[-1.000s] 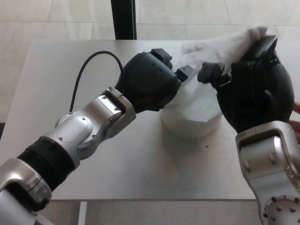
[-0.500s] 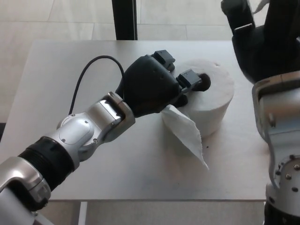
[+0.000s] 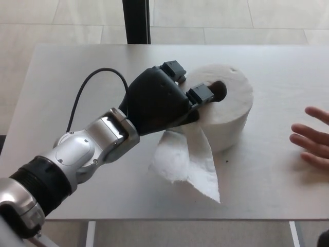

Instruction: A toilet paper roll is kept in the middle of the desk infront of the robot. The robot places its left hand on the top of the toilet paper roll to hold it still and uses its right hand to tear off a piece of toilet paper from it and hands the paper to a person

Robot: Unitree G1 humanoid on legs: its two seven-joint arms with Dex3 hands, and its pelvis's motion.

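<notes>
We rest our left hand (image 3: 159, 103), fingers spread, on the light toilet paper roll (image 3: 226, 110) just right of centre on the desk (image 3: 61, 72), whose soft, tear-prone loose tail (image 3: 193, 162) we would pinch at its near edge.

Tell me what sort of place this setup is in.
Probably an indoor lab or office: a plain grey table on a pale tiled floor, with a dark post behind it. Only a toilet paper roll sits there.
</notes>
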